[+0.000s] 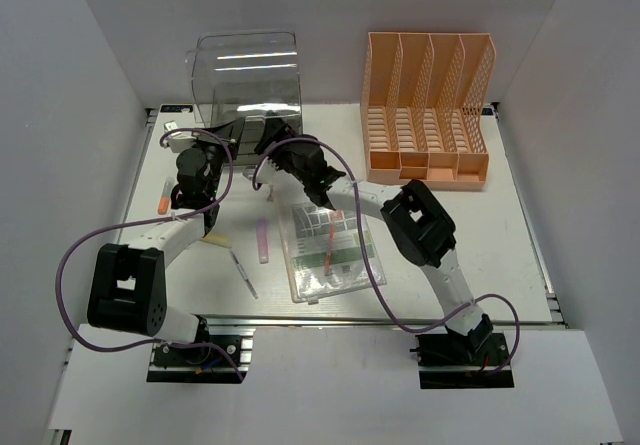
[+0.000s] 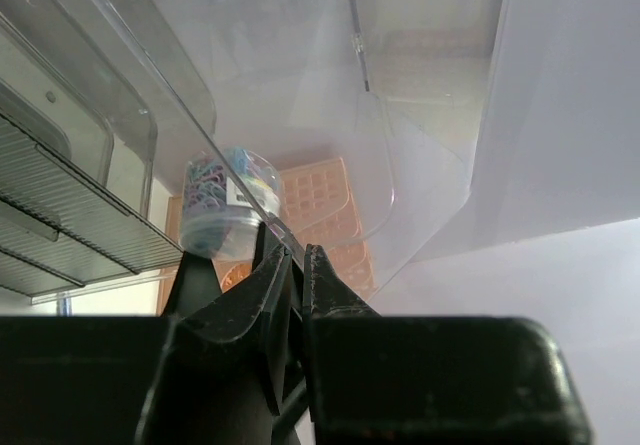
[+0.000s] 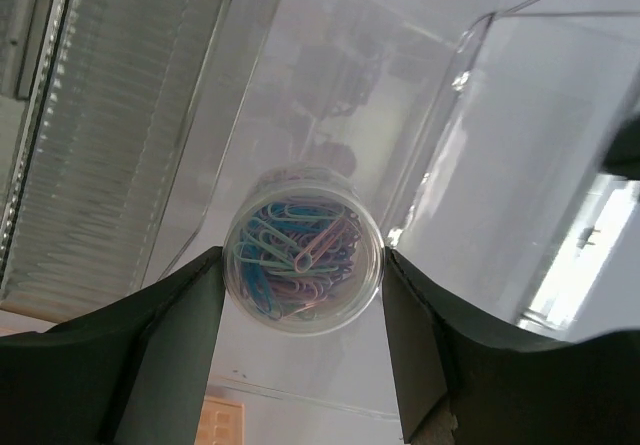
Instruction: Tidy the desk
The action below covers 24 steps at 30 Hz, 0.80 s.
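White smooth tabletop fills the space between the pale walls. This is the desk (image 1: 470, 255), running from the arm bases back to the clear drawer box (image 1: 250, 75) at its rear. Loose things lie in front of that box: a plastic sleeve of papers (image 1: 325, 250), a pink marker (image 1: 262, 240), a thin pen (image 1: 243, 273) and, off to the box's left, an orange marker (image 1: 160, 200). To the box's right stands the orange file rack (image 1: 428, 105).

Both arms reach to the mouth of the box. Our right gripper (image 3: 303, 275) is spread wide around a round tub of paper clips (image 3: 303, 250), a pad pressed on each side. Our left gripper (image 2: 298, 265) is pinched almost together on the thin edge of a clear drawer (image 2: 190, 125).

We judge the step to be stowing the tub in that drawer. To do it well, we would:

- hold the drawer firm with the left so it cannot slide or tip
- carry the tub level over the rim — its wall looks slick and curved, so a tilt could let it roll out of the pads
- lower it until it sits on the drawer floor, and only then let the right fingers part
- back the right arm out away from the left, since the two wrists are close together at the box
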Each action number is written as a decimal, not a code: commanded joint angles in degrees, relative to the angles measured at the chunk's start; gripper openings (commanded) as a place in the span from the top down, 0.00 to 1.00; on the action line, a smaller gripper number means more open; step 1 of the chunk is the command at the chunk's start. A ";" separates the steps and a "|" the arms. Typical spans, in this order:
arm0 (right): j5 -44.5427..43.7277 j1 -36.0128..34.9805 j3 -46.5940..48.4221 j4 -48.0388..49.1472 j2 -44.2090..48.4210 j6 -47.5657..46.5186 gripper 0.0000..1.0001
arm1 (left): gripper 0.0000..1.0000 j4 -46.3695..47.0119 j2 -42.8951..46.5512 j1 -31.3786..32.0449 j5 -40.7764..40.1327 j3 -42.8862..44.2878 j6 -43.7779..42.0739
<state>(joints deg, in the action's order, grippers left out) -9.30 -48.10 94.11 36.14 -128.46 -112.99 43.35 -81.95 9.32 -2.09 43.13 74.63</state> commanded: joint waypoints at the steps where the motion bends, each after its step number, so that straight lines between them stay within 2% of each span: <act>1: -1.95 0.81 5.11 0.07 -1.35 -9.97 1.00 | 1.00 3.32 2.94 -0.09 1.30 1.34 -0.01; 8: -4.84 1.51 8.11 -3.34 -4.16 -14.36 1.00 | 1.00 3.49 2.68 -0.09 1.73 1.43 0.25; 11: -8.35 1.25 11.78 -6.15 -6.27 -14.89 0.94 | 1.00 3.76 2.59 -0.09 1.74 1.25 0.34; 14: -9.24 1.51 12.42 -6.78 -7.15 -15.59 0.75 | 1.00 3.67 2.68 -0.09 1.82 1.08 0.43; 15: -9.42 1.43 12.24 -6.61 -7.06 -15.86 0.65 | 1.00 3.58 2.85 -0.09 1.82 1.07 0.34; 18: -9.60 1.34 11.02 -6.61 -6.36 -16.21 0.51 | 1.00 3.32 2.94 -0.09 1.82 1.16 0.25; 22: -8.72 1.60 9.34 -7.04 -4.35 -15.77 0.41 | 1.00 3.32 2.85 -0.09 1.91 1.25 0.34; 23: -8.20 1.43 8.99 -7.14 -3.90 -15.51 0.31 | 1.00 3.32 2.76 -0.09 1.91 1.16 0.43; 24: -7.84 1.51 8.29 -7.22 -3.29 -15.25 0.28 | 1.00 3.32 2.68 -0.09 1.91 1.16 0.43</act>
<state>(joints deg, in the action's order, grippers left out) -17.02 -46.65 103.94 30.02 -135.04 -113.45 44.03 -81.95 9.32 -1.61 43.13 74.91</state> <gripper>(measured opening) 0.705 0.203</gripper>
